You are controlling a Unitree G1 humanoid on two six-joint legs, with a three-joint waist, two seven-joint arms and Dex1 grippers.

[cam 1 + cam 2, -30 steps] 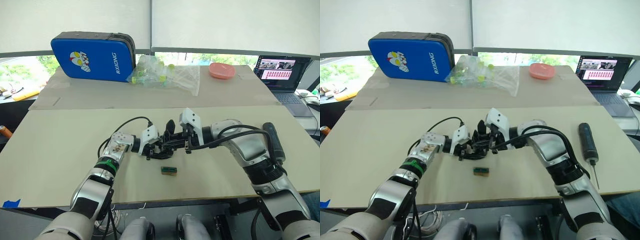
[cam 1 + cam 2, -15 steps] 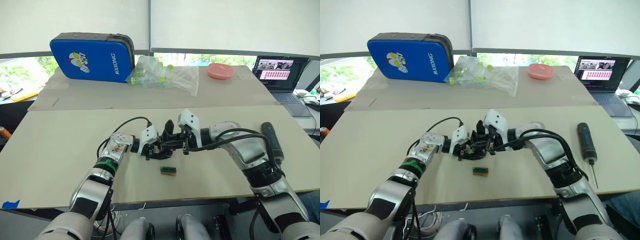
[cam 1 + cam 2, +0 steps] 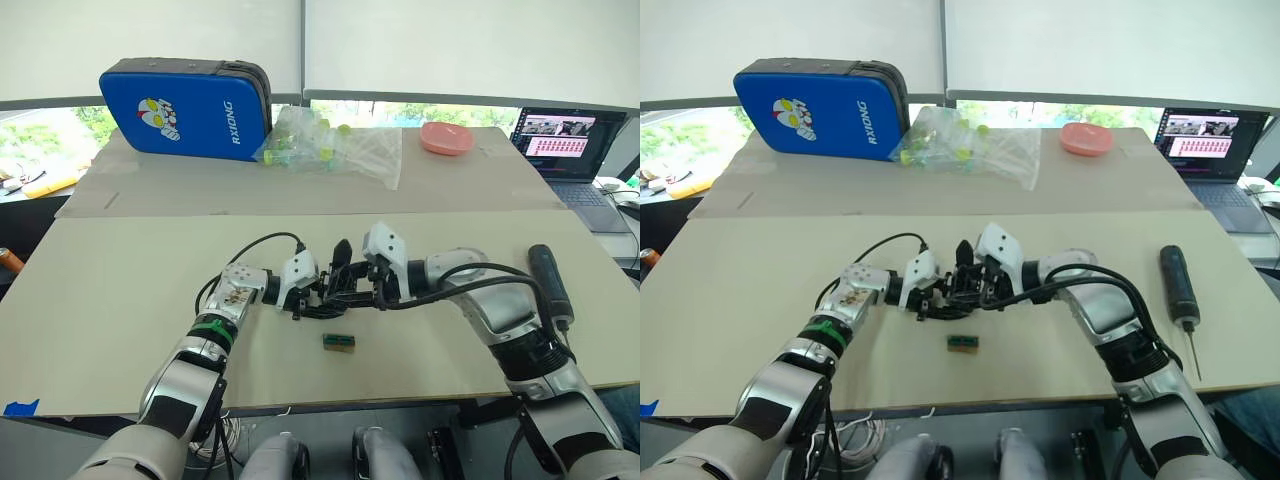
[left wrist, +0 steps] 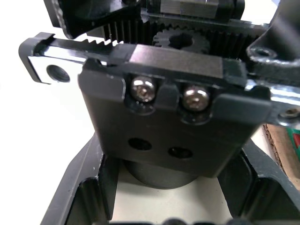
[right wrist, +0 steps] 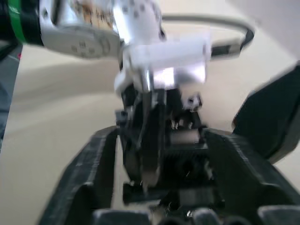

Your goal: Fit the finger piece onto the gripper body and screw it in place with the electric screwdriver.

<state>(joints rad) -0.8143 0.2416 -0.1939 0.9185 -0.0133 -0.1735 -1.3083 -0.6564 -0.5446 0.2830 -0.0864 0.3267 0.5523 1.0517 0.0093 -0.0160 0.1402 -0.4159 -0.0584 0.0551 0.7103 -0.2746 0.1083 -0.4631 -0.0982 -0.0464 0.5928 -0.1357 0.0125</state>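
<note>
light: bright, even daylight from the windows [image 3: 60,135] behind the bench [image 3: 120,290]
shadows: soft, faint
blur: right wrist view smeared; left wrist view fairly sharp

At the middle of the desk [image 3: 120,300] the left tool [image 3: 312,292] and right tool [image 3: 352,287] meet at the gripper body [image 4: 173,117], which sits between them. Just nearer lies a small block [image 3: 338,342]. The electric screwdriver [image 3: 1178,287] lies far to the right, well apart. At the far side a case [image 3: 185,109] stands left, a plastic bag [image 3: 335,150] beside it, a bowl [image 3: 446,138] further right, then a laptop [image 3: 570,145].
</note>
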